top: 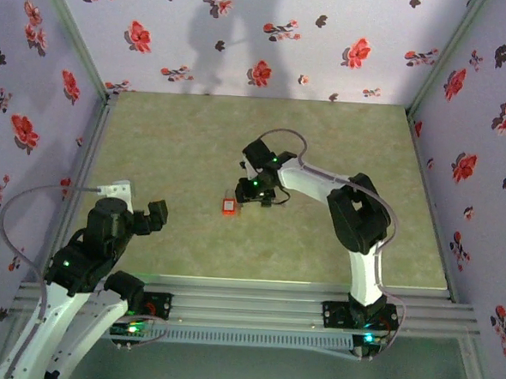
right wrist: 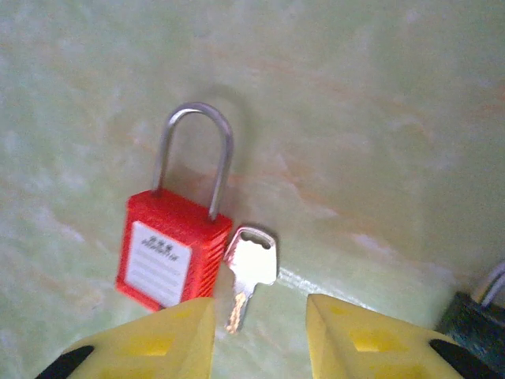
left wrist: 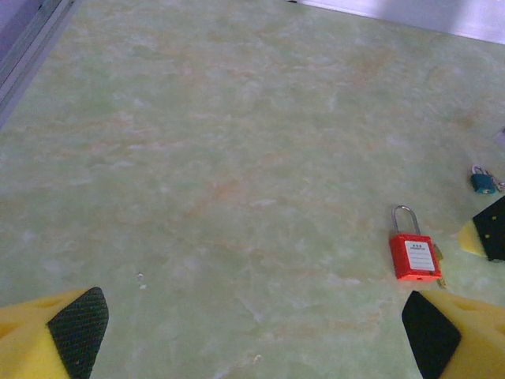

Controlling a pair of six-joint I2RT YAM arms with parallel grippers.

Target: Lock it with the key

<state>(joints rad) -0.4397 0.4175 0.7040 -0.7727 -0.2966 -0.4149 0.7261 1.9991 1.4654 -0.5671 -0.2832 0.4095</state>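
— Starting with the right gripper (right wrist: pixel 260 308): parted or shut?
— Parted part-way, clamping nothing. Hangs low over the table (right wrist: pixel 379 118), with yellow wedge-shaped fingers (right wrist: pixel 359 339) either side of the key (right wrist: pixel 252 264).
— Touching it?
— Hard to tell at the blade tip, close by the inner edge of the finger nearer the padlock. No squeeze on it, anyway.
— And the key itself?
— Lies flat on the table, just beside the red padlock (right wrist: pixel 170 253), perhaps touching its side. Small, silvery and shiny: rounded-square head with a slot, short thin blade pointing toward the gripper.
— The padlock?
— Flat as well. Ribbed red block, white label (right wrist: pixel 156 264) on the face, arched bare-metal shackle (right wrist: pixel 193 150) pointing away.
— Now the left gripper (left wrist: pixel 252 328)?
— Spread wide, holding and touching nothing, well apart from the padlock. Same yellow fingers, with black textured pads (left wrist: pixel 79 328).
— Anything else nearby?
— A small teal lock (left wrist: pixel 483 183) with a thin metal loop, near the right gripper. Underneath, a pale green, marbled, matte tabletop.
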